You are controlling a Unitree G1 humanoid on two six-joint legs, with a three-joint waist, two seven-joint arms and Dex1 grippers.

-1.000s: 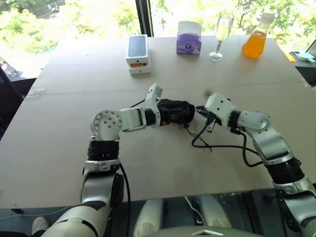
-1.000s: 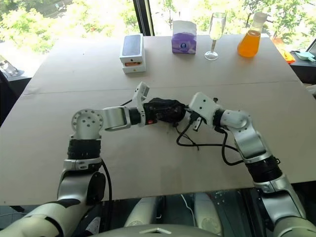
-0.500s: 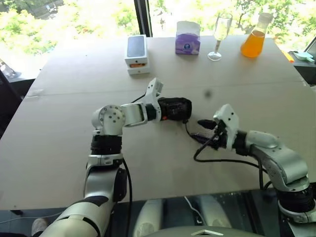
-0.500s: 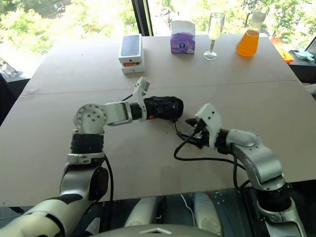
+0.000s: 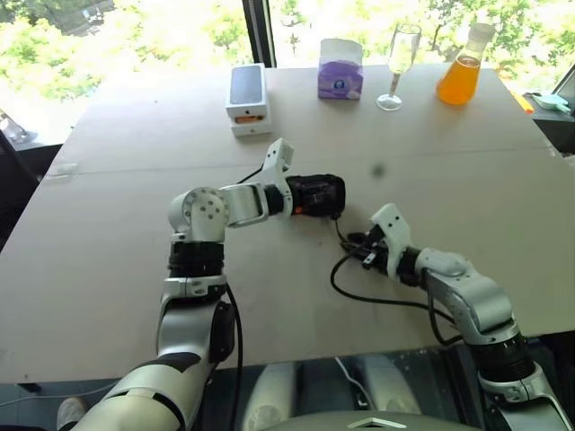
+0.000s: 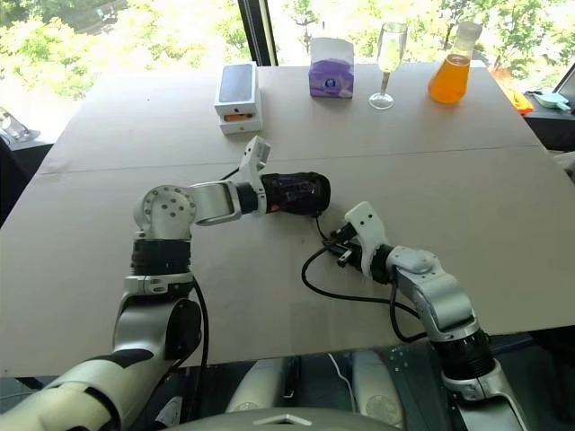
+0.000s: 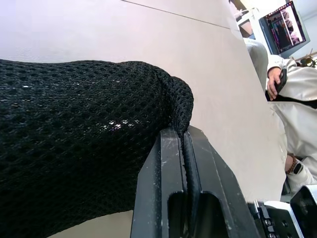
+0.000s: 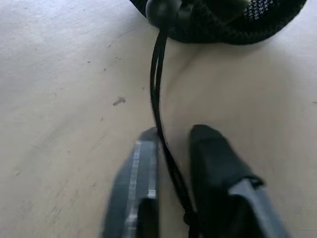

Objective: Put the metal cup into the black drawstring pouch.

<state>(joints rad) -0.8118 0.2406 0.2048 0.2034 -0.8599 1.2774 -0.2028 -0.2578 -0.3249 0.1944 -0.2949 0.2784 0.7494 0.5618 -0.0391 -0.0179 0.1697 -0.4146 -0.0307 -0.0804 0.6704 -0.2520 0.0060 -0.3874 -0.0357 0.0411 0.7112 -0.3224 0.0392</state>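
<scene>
The black drawstring pouch (image 5: pixel 316 195) lies on its side near the middle of the table (image 5: pixel 108 269), bulging round and full rather than flat. The metal cup is hidden from view; judged from the pouch's swollen shape it is probably already inside, though no steel can be confirmed. The fabric is an open black mesh, gathered at one end where a bead-like stopper sits on the cord (image 8: pixel 157 74).

The left gripper (image 7: pixel 184 148) has its jaws pressed together, pinching a fold of the pouch's mesh. The right gripper (image 8: pixel 174 148) sits low by the table, just beside the pouch mouth, with the doubled cord running between its fingers — jaws still closing on the cord, as far as can be judged.

Remaining work appears to be drawing the mouth tight and releasing. Beyond stand a white phone box (image 5: pixel 249 97), tissue box (image 5: pixel 341 69), wine glass (image 5: pixel 400 63) and orange flask (image 5: pixel 461 72) — all well apart.
</scene>
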